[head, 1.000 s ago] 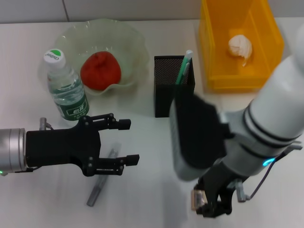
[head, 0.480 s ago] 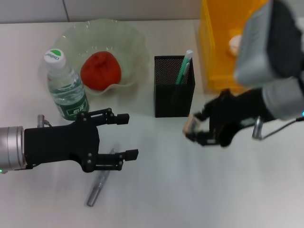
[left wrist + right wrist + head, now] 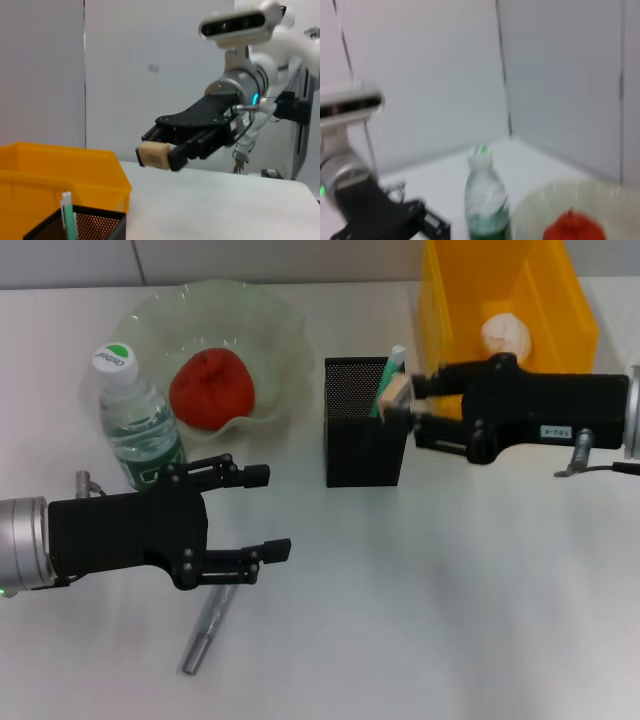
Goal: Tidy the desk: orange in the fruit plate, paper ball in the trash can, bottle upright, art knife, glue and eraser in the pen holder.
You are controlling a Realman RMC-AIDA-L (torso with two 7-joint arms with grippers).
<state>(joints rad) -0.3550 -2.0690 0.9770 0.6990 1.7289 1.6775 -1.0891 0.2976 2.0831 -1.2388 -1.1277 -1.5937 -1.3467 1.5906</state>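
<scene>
Over the pen holder (image 3: 366,420) rim, your right gripper (image 3: 412,402) pinches the eraser (image 3: 396,392), well above the opening so it should drop inside. Left gripper (image 3: 262,512), fingers spread, hangs above a grey pen-like tool (image 3: 207,628).

You see a black wire-mesh pen holder (image 3: 365,420) at centre, a glossy yellow plastic trash can (image 3: 505,325) upper right, a translucent glassy fruit plate (image 3: 215,325) upper left, clear plastic bottle (image 3: 137,420) beside it, on the matt white table (image 3: 400,620).
</scene>
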